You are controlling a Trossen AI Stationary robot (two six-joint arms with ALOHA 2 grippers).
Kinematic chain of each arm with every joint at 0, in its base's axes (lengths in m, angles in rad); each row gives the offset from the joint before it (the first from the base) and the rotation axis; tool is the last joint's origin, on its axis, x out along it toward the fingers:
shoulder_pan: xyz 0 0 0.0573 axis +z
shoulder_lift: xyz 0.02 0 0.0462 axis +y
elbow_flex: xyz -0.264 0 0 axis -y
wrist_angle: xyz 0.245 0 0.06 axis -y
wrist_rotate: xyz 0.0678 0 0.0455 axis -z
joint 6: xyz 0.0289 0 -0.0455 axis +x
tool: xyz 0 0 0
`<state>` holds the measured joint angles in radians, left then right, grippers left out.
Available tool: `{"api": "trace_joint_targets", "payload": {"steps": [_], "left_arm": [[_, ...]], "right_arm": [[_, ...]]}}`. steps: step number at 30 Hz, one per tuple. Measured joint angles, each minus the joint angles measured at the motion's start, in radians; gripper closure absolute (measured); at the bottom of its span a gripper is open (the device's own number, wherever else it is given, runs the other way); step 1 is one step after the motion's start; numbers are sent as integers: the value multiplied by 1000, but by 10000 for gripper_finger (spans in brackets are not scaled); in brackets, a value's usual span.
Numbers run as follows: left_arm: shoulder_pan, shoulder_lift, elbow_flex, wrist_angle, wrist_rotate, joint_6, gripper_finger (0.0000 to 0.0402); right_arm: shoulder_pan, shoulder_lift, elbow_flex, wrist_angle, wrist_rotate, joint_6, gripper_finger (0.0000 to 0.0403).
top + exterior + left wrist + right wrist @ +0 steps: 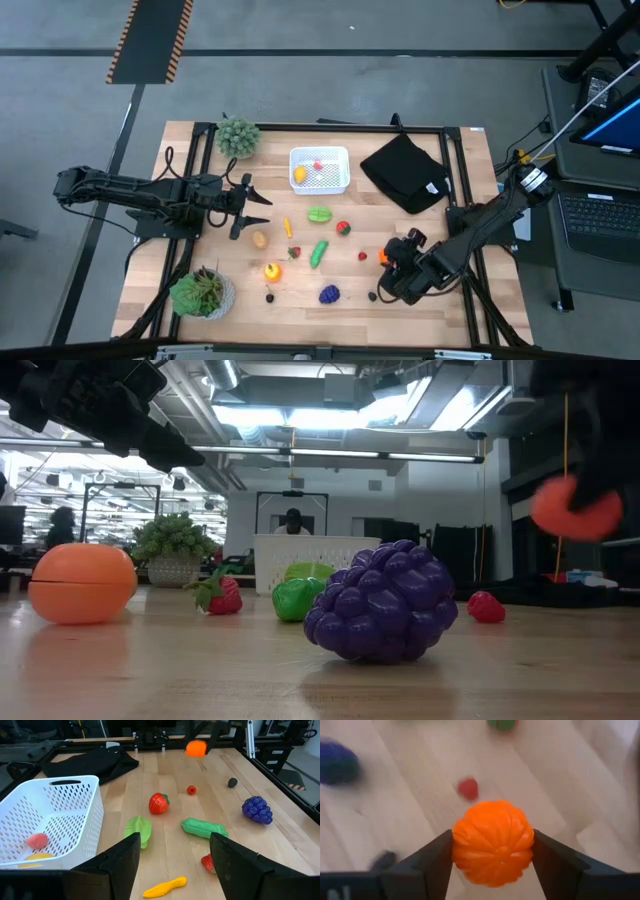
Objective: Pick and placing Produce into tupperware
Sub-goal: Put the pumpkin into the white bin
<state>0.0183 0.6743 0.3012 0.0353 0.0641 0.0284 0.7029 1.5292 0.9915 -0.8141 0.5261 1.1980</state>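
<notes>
The right gripper (492,851), at the lower right of the high view, holds an orange fruit (492,842) between its fingers. The left gripper (172,865) is open, beside the white tub (55,820).

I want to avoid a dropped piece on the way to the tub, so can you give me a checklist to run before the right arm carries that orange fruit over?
1. Grip on the orange fruit: right hand has a finger pressed to each side of it. Ok.
2. Fruit clear of the table: low view shows it in the air. Ok.
3. Room in the white tub: only a yellow piece and a red piece inside. Ok.
4. Left hand out of the way: open, empty, hovering just beside the tub. Ok.
5. Black cloth apart from the tub. Ok.
</notes>
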Motion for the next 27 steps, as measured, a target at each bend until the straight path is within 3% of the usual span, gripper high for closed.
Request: {"api": "trace_joint_targets", "payload": {"steps": [10, 15, 20, 27], "left_arm": [[0, 0, 0, -5, 0, 0, 171], [0, 0, 0, -7, 0, 0, 171], [0, 0, 0, -7, 0, 4, 171], [0, 0, 0, -6, 0, 8, 171]], "right_arm": [[-66, -217, 12, 30, 226, -262, 167], [-98, -325, -19, 83, 273, -421, 167], [-123, -408, -117, 262, 297, -660, 167], [-201, -512, -366, 703, 263, -940, 167]]}}
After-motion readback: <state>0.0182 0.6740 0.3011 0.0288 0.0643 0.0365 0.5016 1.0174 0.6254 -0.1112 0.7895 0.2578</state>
